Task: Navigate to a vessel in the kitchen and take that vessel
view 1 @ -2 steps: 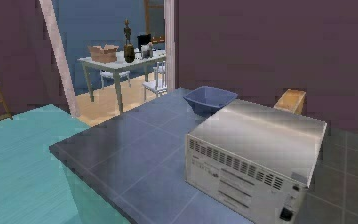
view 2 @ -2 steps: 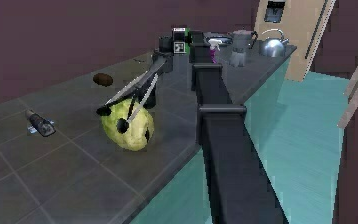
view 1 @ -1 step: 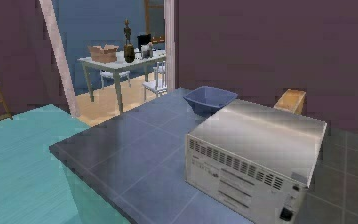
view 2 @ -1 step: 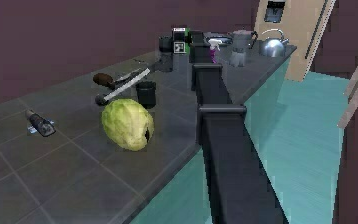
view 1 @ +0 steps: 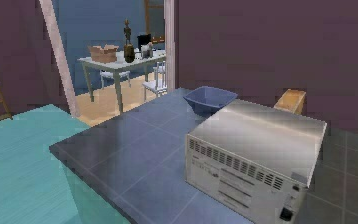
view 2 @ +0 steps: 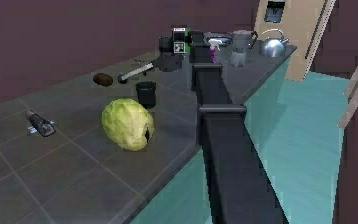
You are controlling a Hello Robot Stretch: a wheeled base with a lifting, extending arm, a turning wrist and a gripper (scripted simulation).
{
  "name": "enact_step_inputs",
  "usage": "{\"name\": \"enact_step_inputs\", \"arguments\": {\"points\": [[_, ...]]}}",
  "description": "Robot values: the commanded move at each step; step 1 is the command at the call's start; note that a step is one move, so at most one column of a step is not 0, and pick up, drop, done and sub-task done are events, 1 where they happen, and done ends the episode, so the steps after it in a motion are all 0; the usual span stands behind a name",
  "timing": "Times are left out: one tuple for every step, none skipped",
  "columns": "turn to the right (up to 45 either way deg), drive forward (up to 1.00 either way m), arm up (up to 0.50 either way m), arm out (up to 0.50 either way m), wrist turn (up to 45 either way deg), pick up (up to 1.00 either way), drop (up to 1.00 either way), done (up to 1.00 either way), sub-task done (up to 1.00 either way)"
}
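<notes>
Slate-grey worktop [view 2: 47, 160] carries the likeliest vessel, a dark cup [view 2: 145, 93], just left of the arm [view 2: 222, 130] and near a green lettuce [view 2: 127, 123]. The pincer [view 2: 172, 52] lies farther out among clutter, and I cannot tell its grip or whether it holds anything. A sideways swing could tip the cup or roll the lettuce. No writing is legible.

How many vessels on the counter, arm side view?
3: small dark cup by the green lettuce head; grey jug and shiny metal kettle at the counter's far end. The arm may hide others.
</notes>
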Motion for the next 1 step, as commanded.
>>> {"name": "enact_step_inputs", "arguments": {"points": [[0.0, 0.00, 0.00, 0.00, 12.0, 0.00, 0.00, 0.00, 0.00]]}}
